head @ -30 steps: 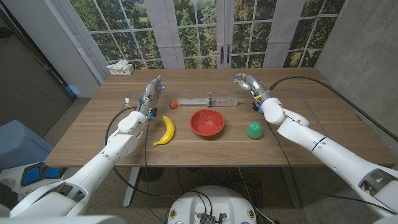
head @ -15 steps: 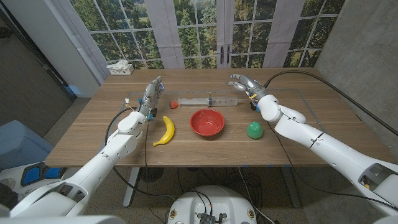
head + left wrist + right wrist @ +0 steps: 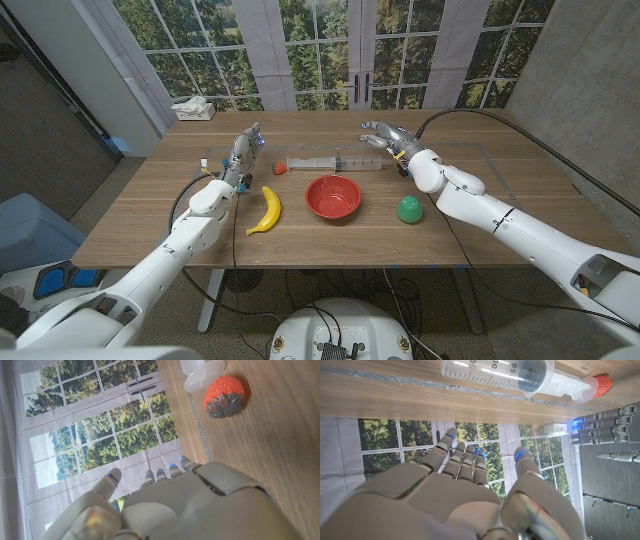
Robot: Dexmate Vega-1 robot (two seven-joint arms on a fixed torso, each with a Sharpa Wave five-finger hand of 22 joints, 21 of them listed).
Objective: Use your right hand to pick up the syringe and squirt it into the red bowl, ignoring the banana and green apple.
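Head view | right hand [image 3: 385, 134] open above syringe [image 3: 335, 162]; apart

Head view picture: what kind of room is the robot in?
Probably a lab or test room set up like a home. A wooden table stands before a cloth backdrop printed with big paned windows and trees, with toy-like fruit, a banana, laid out.

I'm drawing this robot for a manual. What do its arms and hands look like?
Both arms are smooth, glossy white shells with rounded joints. The left hand and right hand are silver-grey metal with small blue lights at the fingertips. Black cables run along the left arm and loop behind the right arm.
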